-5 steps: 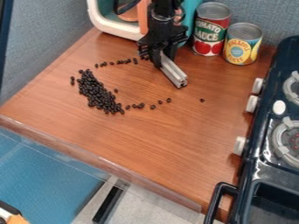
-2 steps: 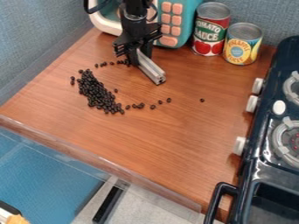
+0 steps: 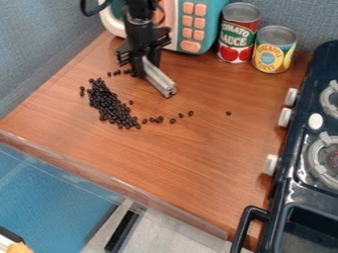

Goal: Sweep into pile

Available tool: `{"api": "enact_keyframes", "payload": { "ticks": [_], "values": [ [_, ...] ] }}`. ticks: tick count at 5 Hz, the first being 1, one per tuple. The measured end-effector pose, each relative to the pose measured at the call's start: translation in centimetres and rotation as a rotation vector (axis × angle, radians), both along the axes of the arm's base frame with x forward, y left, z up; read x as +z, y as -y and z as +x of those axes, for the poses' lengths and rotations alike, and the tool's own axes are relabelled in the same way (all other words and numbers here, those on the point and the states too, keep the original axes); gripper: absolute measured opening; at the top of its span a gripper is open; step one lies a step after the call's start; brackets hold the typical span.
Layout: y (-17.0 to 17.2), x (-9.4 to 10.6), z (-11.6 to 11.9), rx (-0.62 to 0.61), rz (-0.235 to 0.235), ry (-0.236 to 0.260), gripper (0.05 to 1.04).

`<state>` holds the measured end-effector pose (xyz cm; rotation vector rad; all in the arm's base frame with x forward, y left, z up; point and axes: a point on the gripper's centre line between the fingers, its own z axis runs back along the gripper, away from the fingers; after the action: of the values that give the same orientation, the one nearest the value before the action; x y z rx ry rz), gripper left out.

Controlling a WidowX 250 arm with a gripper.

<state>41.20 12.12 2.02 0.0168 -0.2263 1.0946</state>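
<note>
Beans (image 3: 111,105) partly bhd. fingers (image 3: 138,65) w/ bar (image 3: 159,81)

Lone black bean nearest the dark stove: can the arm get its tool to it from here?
Probably yes. The black gripper holds a grey metal bar, and nothing stands between its free end and that black bean. The red-labelled can and yellow-labelled can stand behind that line.
</note>
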Motion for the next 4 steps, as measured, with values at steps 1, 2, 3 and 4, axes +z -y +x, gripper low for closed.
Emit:
{"api": "enact_keyframes", "payload": {
  "ticks": [1,2,3,4],
  "values": [
    [-0.7,-0.1,-1.2,0.027,0.001,-0.006,0.382],
    [-1.1,-0.1,-2.2,0.041,0.006,0.001,0.382],
    [-1.6,-0.1,-3.7,0.059,0.022,0.004,0.382],
    [-2.0,-0.1,-4.7,0.061,0.035,0.008,0.382]
  ]
}}
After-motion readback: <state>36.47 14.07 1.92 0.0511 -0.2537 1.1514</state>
